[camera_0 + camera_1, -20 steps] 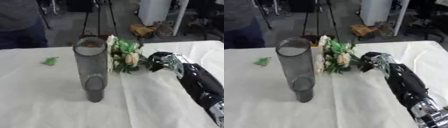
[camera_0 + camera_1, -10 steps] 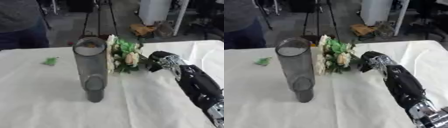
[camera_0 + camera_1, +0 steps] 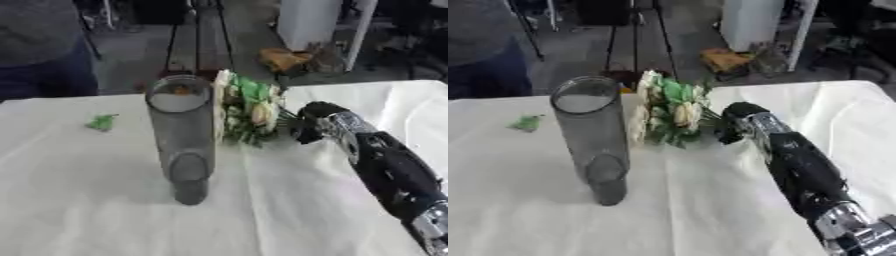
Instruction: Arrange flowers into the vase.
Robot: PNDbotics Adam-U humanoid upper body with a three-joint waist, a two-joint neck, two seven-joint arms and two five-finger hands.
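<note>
- The worktop is covered with a white cloth.
- The vase is a tall, grey, see-through cylinder. It stands upright near the middle of the worktop, and its mouth is open at the top.
- The flowers form a bunch of pale cream blooms with green leaves. The bunch lies toward the far edge of the worktop, just beside the vase on its right, with the blooms partly behind the vase rim. No part of the bunch is inside the vase.
- The right hand reaches in from the lower right corner along a black and silver forearm. It sits at the right end of the bunch, where the stems are.
- The fingers of the right hand are curled at the stem end and appear to grip the flowers; the exact contact is blurred.
- A small green scrap lies on the cloth toward the far left edge of the worktop, well apart from the vase.
- The left hand shows in neither view.
</note>
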